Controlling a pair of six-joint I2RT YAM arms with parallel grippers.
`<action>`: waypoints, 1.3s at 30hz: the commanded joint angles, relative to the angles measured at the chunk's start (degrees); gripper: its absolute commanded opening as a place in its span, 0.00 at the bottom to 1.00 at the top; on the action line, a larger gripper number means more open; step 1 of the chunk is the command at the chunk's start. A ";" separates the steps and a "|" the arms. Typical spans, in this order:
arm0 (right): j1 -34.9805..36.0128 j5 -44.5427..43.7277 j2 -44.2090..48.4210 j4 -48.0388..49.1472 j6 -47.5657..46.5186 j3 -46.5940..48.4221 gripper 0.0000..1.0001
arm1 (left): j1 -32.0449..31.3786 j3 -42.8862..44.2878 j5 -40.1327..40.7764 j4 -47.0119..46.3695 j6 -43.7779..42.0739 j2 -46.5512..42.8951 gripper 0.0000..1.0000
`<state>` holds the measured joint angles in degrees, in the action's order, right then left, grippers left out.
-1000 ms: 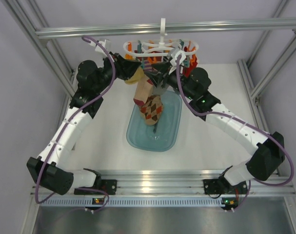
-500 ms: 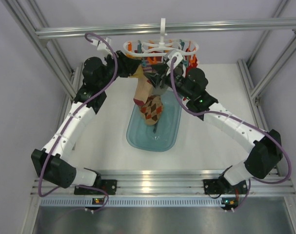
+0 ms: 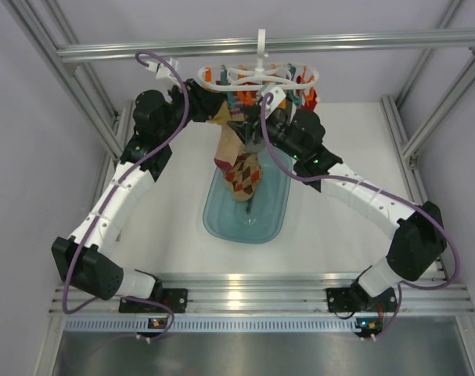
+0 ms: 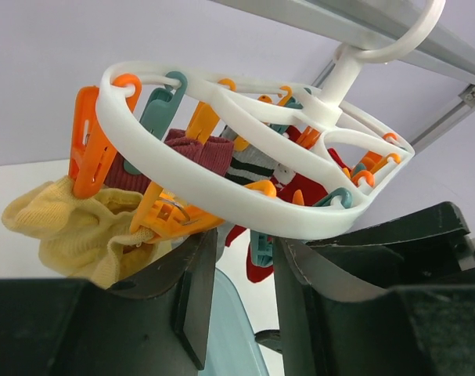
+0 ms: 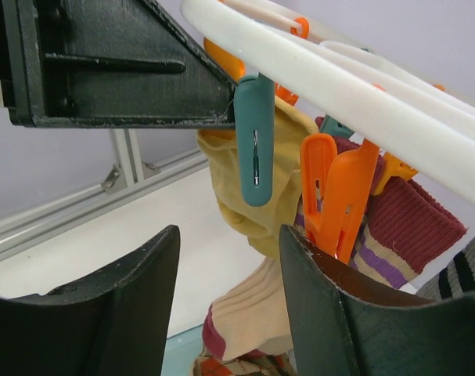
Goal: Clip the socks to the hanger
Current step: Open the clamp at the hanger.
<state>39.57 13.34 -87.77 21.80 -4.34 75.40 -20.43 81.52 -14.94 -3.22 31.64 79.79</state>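
The white round hanger (image 3: pixel 257 77) hangs by its hook from the frame bar, orange and teal clips dangling from its rings (image 4: pixel 253 211). Several socks hang clipped: a mustard yellow one (image 4: pixel 65 227) (image 5: pixel 260 188), a striped one (image 5: pixel 409 227), a red one (image 4: pixel 260 266), and a tan sock (image 3: pixel 231 141) above an argyle one (image 3: pixel 243 176). My left gripper (image 3: pixel 208 110) (image 4: pixel 245 266) sits just under the ring's rim, open, nothing between its jaws. My right gripper (image 3: pixel 257 117) (image 5: pixel 229 243) is open below a teal clip (image 5: pixel 254 141), beside an orange clip (image 5: pixel 339 196).
A translucent blue tray (image 3: pixel 221 223) lies on the white table under the hanging socks. Aluminium frame bars (image 3: pixel 182 48) run across the top and down both sides. The two wrists crowd close together beneath the hanger.
My right arm has come down slightly and its jaws have spread a little. My left arm has stayed about where it was.
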 commanded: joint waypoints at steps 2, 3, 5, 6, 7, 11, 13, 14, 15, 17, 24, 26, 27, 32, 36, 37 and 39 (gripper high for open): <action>-0.46 -0.51 -0.21 2.98 -0.67 1.69 0.54 | -0.05 2.51 0.09 -5.56 0.97 -0.42 0.40; -0.37 -0.42 -0.12 2.98 -0.67 1.60 0.54 | -0.05 2.59 -0.09 -5.83 1.14 -0.34 0.40; -0.37 -0.51 0.14 3.16 -0.76 1.51 0.55 | -0.14 2.95 -0.27 -5.92 1.32 0.01 0.40; -0.37 -0.51 0.05 3.25 -0.85 1.33 0.56 | -0.14 3.12 -0.35 -5.92 1.41 0.10 0.40; -0.37 -0.51 0.14 3.33 -0.85 1.33 0.57 | -0.14 3.21 -0.27 -5.92 1.50 0.28 0.39; -0.64 0.01 0.14 4.12 -1.02 0.98 0.61 | -0.14 3.65 -0.79 -5.65 1.67 0.81 0.28; -1.07 0.89 0.05 5.35 -0.41 1.16 0.62 | -0.14 3.91 -1.32 -5.13 1.32 0.81 0.23; -1.25 1.42 -0.21 5.62 -0.15 1.24 0.62 | -0.14 4.00 -1.32 -4.86 1.15 0.63 0.21; -1.69 2.03 -0.39 6.23 0.81 1.59 0.63 | -0.14 4.00 -1.67 -4.34 0.97 0.63 0.17; -2.13 4.32 -1.00 7.72 1.87 2.12 0.63 | -0.14 4.00 -1.93 -3.99 0.88 0.37 0.13; -2.92 8.36 -3.11 9.05 3.81 4.58 0.63 | -0.14 4.18 -4.48 -2.40 0.97 -0.07 0.03; -3.01 8.89 -3.11 9.66 3.72 4.67 0.63 | 0.03 4.26 -5.45 -1.61 0.79 -0.33 0.01; -2.92 9.07 -3.11 9.92 3.38 4.67 0.64 | -0.05 4.53 -5.71 -1.26 0.71 -0.42 0.01; -3.01 8.02 -3.37 11.33 1.36 4.93 0.63 | -0.05 5.14 -6.94 1.11 0.18 -0.51 0.00; -3.01 6.70 -3.55 12.56 0.82 5.11 0.61 | -0.05 5.23 -7.73 1.99 -0.08 -0.69 0.00; -3.01 6.61 -3.73 13.08 0.91 5.20 0.56 | 0.03 5.23 -7.74 2.25 -0.09 -0.69 0.00; -3.01 7.13 -3.90 13.44 0.91 5.38 0.53 | -0.05 5.32 -8.17 2.69 -0.26 -0.69 0.00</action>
<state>36.95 20.43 -91.48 30.68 -2.83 77.41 -20.32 84.33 -19.94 -1.50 32.80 80.64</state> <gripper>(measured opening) 0.542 0.103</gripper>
